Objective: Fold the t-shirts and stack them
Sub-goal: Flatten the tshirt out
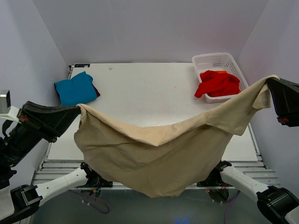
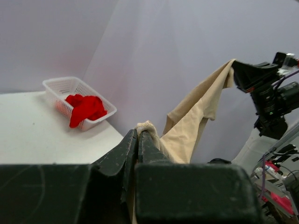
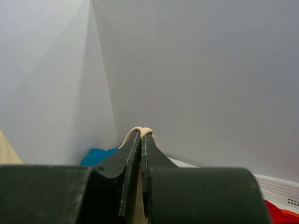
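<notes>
Tan-beige t-shirt (image 1: 159, 158): hangs spread in the air between both hands, over the near edge of the desk (image 1: 149, 93), its middle sagging low.
Left hand (image 1: 77, 108): clamped on one corner of the tan cloth, at the left.
Right hand (image 1: 269, 82): closed tight on the opposite corner, higher, at the right.
Teal-blue t-shirt (image 1: 74, 88): lies at the desk's far left, on a dark red t-shirt (image 1: 96, 90) peeking out at its right edge.
Bright red t-shirt (image 1: 218, 84): crumpled in the white basket (image 1: 216, 59), far right corner.

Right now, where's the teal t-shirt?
Top view: the teal t-shirt lies folded at the table's far-left corner, a dark red shirt peeking out on its right, beyond the left tool.
</notes>
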`<action>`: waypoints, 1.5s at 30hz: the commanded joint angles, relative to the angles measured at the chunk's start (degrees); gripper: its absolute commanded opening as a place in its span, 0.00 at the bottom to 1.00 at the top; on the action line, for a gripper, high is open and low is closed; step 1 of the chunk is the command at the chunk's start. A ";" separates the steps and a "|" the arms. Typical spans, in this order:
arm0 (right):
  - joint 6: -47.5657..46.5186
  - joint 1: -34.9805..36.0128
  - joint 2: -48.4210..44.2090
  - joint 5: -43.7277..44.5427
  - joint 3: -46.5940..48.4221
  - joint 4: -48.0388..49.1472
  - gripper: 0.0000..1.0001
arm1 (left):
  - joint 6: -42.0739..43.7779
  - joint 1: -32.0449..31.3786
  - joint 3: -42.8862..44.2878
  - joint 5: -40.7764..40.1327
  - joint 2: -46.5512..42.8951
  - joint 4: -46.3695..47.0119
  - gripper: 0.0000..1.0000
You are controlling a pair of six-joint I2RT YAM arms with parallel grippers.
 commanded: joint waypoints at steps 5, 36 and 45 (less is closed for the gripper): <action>0.37 -0.21 3.22 1.19 -1.43 7.64 0.08 | 1.80 0.71 -1.97 -7.69 -1.75 -4.02 0.00; -14.49 -5.49 33.85 27.21 8.34 24.87 0.08 | 60.62 1.41 2.07 -46.90 27.18 45.07 0.00; -12.38 -5.40 15.29 17.73 -0.72 11.19 0.08 | 30.48 1.32 -4.60 -35.58 15.14 8.69 0.00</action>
